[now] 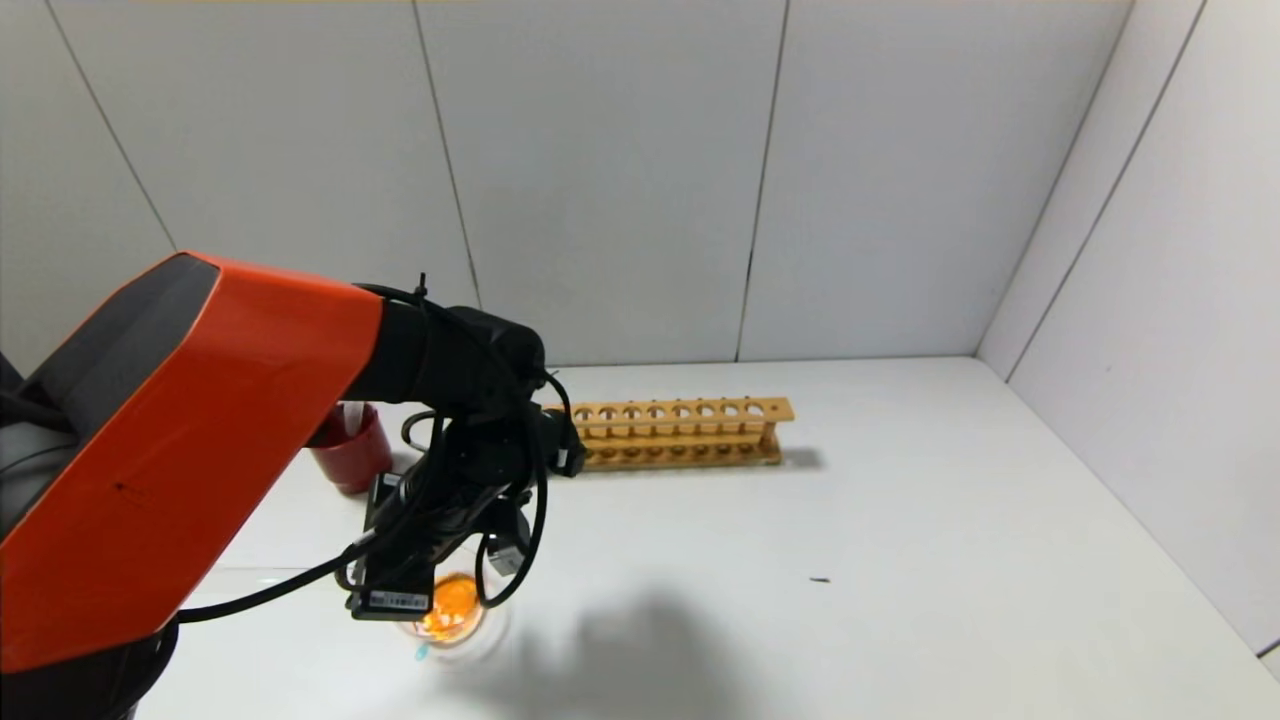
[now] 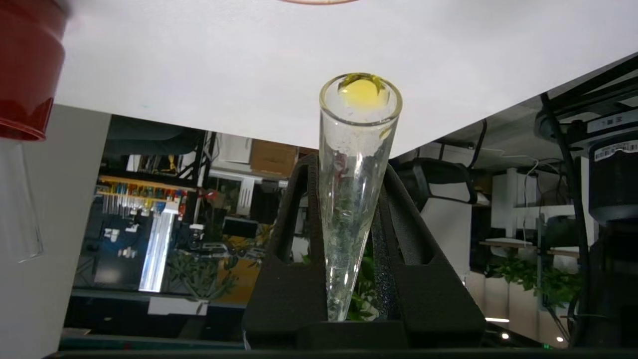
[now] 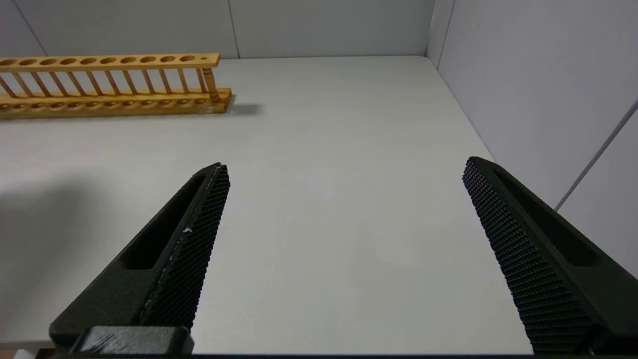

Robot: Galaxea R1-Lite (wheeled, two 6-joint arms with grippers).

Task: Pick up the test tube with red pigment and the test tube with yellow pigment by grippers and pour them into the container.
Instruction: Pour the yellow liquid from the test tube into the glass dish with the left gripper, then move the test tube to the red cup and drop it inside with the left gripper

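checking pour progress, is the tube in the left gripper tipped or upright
Tipped. The left gripper holds the test tube with yellow pigment over the container; yellow liquid sits at its mouth.

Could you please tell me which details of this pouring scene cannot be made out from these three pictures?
- Head view: the left gripper covers part of the container; the tube it holds is hidden.
- Left wrist view: the test tube with yellow pigment is seen from mouth to tip, but how much liquid is left is unclear.
- Test tube with red pigment: in no view.
- Right gripper: absent from the head view.
- Red cup: partly behind the arm, contents only partly seen.
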